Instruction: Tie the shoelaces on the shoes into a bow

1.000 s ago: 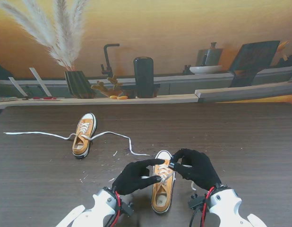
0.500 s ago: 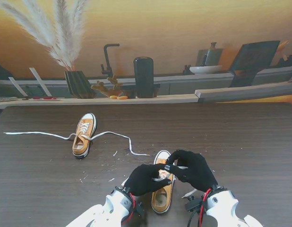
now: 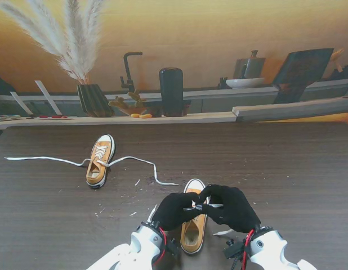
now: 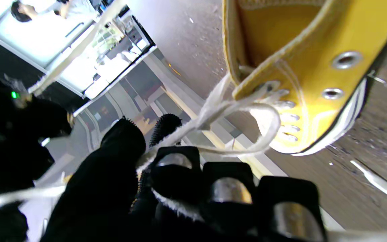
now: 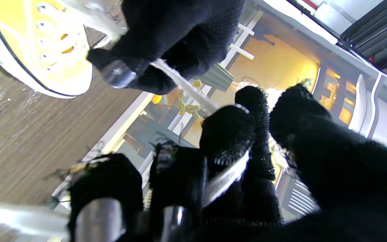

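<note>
Near yellow canvas sneaker w/ white toe cap (image 3: 194,222) lies on dark wood-grain bench (image 3: 286,163), close to me, centre. Left hand (image 3: 175,210) & right hand (image 3: 230,207), both black-gloved, meet over its lacing, hiding eyelets and knot. Each is closed on white flat shoelace (image 4: 233,107); lace path betw. fingers hard to trace. Second yellow sneaker (image 3: 99,160) sits farther left, laces (image 3: 141,162) loose. Wrist views blurred.

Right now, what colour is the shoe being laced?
Yellow shoe, white sole and laces; clearest in the left wrist view.
</note>
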Action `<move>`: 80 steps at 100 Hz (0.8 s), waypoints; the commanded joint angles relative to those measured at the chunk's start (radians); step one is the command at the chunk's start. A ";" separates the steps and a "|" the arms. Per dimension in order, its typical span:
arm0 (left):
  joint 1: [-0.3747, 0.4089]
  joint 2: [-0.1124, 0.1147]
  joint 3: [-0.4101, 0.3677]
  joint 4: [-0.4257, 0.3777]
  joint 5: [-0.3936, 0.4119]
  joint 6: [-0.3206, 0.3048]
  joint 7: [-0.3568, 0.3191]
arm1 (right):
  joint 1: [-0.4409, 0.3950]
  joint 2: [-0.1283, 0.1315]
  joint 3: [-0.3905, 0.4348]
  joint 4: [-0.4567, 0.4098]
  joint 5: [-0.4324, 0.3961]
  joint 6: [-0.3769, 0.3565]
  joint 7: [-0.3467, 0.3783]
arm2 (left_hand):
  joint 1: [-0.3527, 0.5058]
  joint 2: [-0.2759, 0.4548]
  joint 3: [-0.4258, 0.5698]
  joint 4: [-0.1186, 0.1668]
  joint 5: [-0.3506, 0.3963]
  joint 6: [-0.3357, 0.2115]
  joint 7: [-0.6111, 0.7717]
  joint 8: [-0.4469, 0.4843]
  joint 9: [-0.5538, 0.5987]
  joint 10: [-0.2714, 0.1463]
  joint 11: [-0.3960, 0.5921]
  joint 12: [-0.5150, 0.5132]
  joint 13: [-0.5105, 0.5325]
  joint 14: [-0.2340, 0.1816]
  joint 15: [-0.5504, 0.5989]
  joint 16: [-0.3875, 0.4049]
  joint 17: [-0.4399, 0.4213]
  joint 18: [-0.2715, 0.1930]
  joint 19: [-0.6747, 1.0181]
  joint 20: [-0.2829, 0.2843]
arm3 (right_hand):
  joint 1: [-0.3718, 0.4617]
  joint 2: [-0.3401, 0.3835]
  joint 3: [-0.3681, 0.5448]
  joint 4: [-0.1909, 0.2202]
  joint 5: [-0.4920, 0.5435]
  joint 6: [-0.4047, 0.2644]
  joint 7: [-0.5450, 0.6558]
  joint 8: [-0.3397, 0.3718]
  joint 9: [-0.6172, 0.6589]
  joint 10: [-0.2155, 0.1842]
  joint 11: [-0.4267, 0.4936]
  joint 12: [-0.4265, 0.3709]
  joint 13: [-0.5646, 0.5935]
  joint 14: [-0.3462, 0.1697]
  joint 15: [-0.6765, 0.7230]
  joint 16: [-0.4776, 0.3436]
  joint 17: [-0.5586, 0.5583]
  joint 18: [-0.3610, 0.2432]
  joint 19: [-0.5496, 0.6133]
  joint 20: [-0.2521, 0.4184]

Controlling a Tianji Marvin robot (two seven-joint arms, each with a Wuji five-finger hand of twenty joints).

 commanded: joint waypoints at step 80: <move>0.079 -0.002 -0.060 -0.085 -0.043 0.058 -0.014 | 0.021 0.078 0.075 0.036 -0.375 -0.020 0.232 | 0.008 0.064 0.014 -0.019 -0.004 -0.005 0.041 0.085 0.071 0.031 0.016 -0.007 0.032 0.000 0.022 -0.013 0.014 -0.042 0.257 0.007 | -0.092 0.037 -0.053 0.000 0.022 -0.182 -0.015 -0.201 -0.054 0.057 0.014 0.093 0.037 -0.250 0.010 0.054 0.031 -0.056 0.161 -0.037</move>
